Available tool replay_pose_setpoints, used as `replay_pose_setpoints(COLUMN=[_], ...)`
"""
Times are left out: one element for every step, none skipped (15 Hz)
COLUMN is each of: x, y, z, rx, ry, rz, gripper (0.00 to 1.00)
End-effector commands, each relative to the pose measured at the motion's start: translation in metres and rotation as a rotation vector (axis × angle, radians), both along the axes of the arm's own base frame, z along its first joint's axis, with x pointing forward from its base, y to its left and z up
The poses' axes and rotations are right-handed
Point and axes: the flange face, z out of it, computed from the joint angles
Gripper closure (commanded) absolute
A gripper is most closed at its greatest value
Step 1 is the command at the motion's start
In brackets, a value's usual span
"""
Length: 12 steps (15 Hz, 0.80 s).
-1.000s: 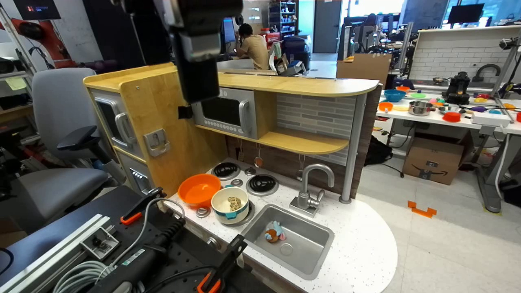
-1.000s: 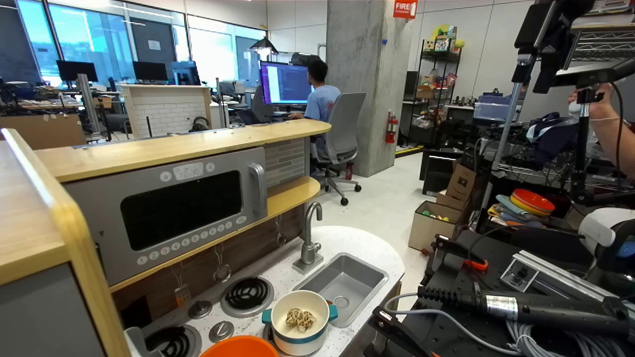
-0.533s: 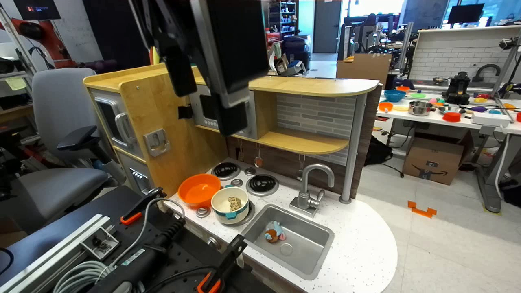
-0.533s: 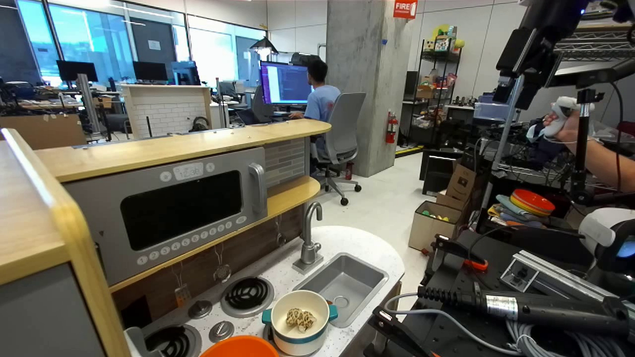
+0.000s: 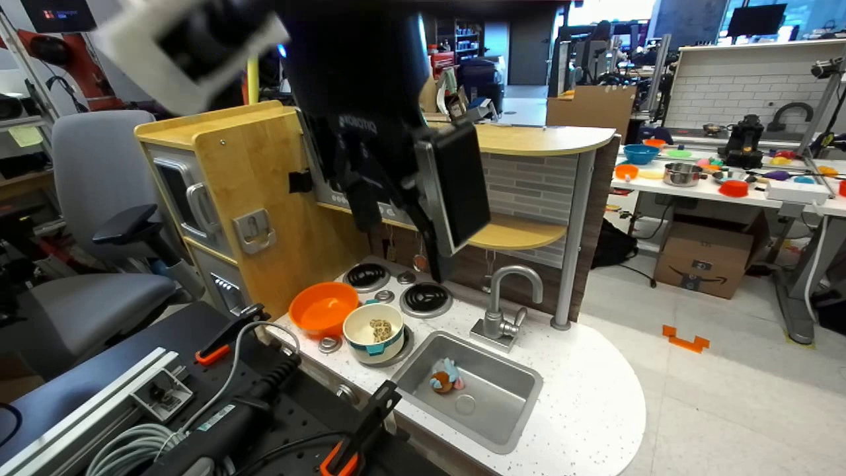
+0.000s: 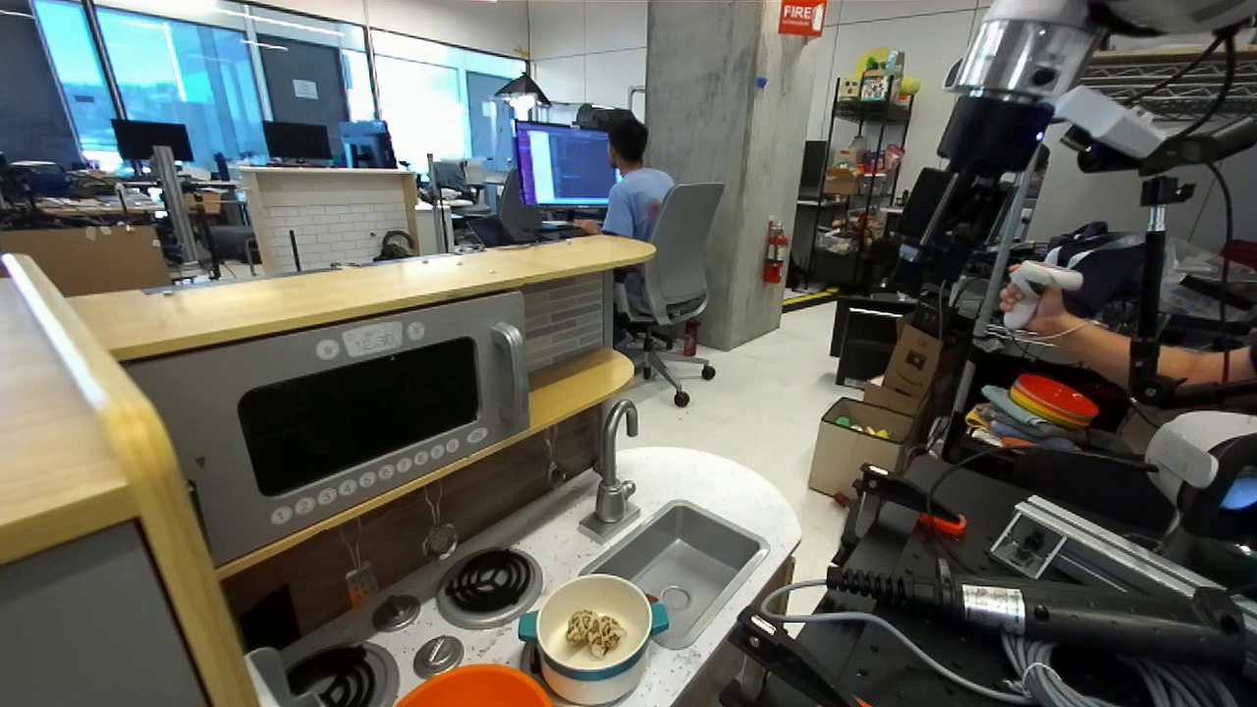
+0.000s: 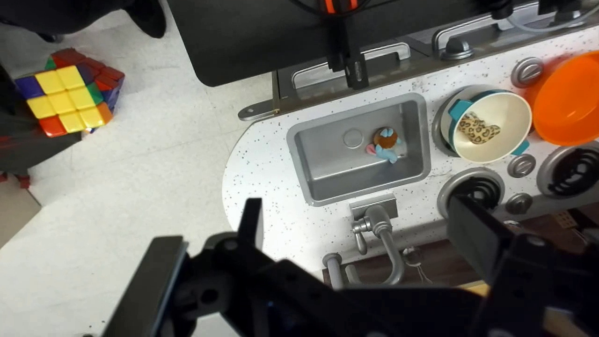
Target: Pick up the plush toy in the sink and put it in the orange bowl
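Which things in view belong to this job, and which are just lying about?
For the job:
plush toy, in the sink
orange bowl
gripper, open and empty

Just lying about:
cream pot
leopard-print item, inside that pot
multicoloured cube, in the wrist view

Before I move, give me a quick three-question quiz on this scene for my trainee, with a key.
1. True or false: the two-handled pot stands between the sink and the orange bowl.
2. In the wrist view, the hand is: A) shut; B) open; C) out of sight.
3. What lies in the sink?

Key: 1. True. 2. B. 3. The brown, blue and pink plush toy.
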Motion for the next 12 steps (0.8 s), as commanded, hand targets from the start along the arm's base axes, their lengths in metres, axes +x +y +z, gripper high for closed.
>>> replay_pose_setpoints(x=[0.03, 0.039, 0.046, 0.054, 0.063, 0.07, 0.078, 0.087, 0.095, 0.103, 0.111, 0.119], y=[0.014, 0.02, 0.024, 0.029, 0.035, 0.04, 0.046, 0.052, 0.056, 0.061, 0.066, 0.069], z=[-0.049, -0.064, -0.076, -0.089, -0.103, -0.118, -0.131, -0.146, -0.159, -0.172, -0.185, -0.196], rx=[-0.047, -0.056, -0.066, -0.073, -0.079, -0.083, -0.086, -0.091, -0.095, -0.096, -0.096, -0.099], ry=[0.014, 0.026, 0.033, 0.043, 0.053, 0.067, 0.082, 0.099, 0.113, 0.128, 0.145, 0.157], rz=[0.075, 0.094, 0.108, 0.125, 0.145, 0.168, 0.189, 0.211, 0.235, 0.258, 0.285, 0.305], gripper=[0.0, 0.0, 0.0, 0.0, 0.0, 0.0, 0.0, 0.0, 0.0, 0.0, 0.0, 0.0])
